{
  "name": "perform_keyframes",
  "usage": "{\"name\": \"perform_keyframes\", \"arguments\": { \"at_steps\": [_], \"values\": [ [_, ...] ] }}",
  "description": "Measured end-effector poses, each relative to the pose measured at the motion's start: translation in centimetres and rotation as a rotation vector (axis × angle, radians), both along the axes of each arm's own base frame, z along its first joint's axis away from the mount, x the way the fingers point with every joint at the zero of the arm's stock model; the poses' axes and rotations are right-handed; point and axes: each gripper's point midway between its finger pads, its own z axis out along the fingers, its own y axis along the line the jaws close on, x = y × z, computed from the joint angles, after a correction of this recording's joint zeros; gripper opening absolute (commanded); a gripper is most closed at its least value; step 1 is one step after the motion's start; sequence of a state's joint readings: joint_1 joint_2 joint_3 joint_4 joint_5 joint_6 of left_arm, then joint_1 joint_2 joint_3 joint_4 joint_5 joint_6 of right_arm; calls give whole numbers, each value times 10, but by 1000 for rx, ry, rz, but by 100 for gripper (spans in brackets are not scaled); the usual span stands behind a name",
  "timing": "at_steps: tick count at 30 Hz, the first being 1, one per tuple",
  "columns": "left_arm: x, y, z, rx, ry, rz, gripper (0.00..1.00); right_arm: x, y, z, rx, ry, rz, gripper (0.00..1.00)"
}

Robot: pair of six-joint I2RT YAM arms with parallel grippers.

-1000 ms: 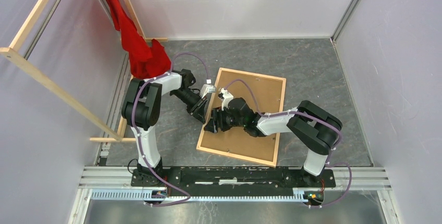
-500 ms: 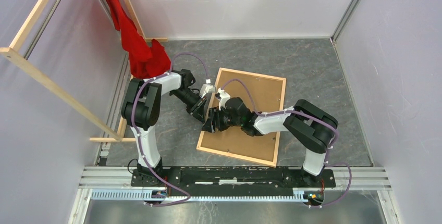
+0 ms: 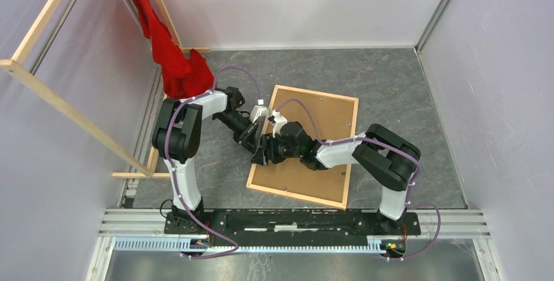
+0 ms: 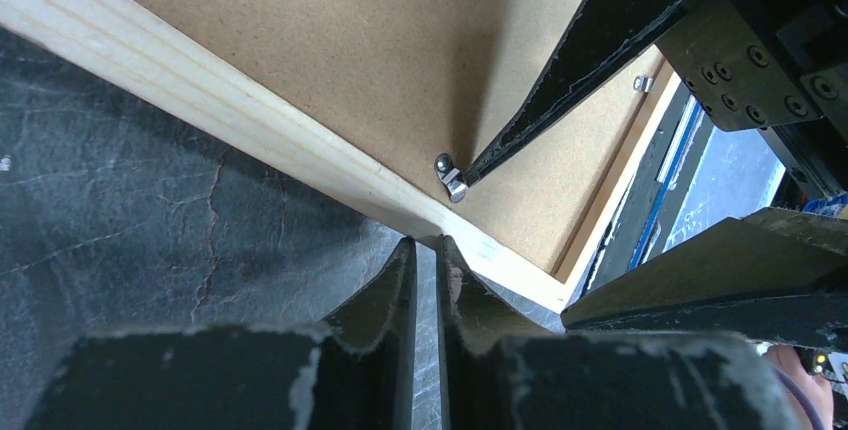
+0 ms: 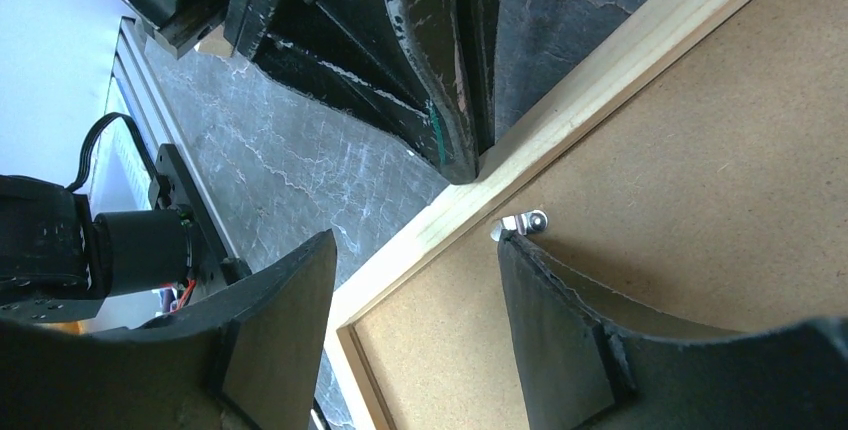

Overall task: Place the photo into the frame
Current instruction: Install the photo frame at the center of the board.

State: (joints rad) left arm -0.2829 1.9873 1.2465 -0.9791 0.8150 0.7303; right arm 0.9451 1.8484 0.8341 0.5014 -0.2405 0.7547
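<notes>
Right fingers (image 5: 560, 320) nudged further left since a second ago, now over the left rim of the frame (image 3: 295, 196), spread wide, empty, one tip at, perhaps touching, a metal clip (image 5: 525, 222) on the backing (image 3: 333, 124), left fingers (image 4: 385, 295) closed on nothing, tips against that rim, frame back-up on the tabletop (image 3: 392, 78).

- frame (image 3: 349, 153): thin light-wood rectangle, lying flat on the bench (image 3: 405, 98), back side up, centre of the top view, turned slightly clockwise.
- Brown hardboard backing (image 3: 326, 131) sits inside the rim.
- Small metal clip (image 4: 450, 178) lies on the backing, just beside the left rail.
</notes>
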Motion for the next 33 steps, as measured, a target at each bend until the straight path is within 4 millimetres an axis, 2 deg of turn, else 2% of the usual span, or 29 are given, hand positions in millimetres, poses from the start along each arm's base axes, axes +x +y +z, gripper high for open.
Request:
{"name": "perform_keyframes", "arguments": {
  "at_steps": [28, 31, 33],
  "values": [
    [0, 0, 0, 1, 1, 0, 15, 3, 6, 0, 6, 3, -39, 68],
    [0, 0, 0, 0, 2, 0, 15, 4, 1, 3, -5, -12, -51, 68],
    [0, 0, 0, -1, 2, 0, 15, 2, -9, 3, -22, -18, -67, 68]
  ]
}}
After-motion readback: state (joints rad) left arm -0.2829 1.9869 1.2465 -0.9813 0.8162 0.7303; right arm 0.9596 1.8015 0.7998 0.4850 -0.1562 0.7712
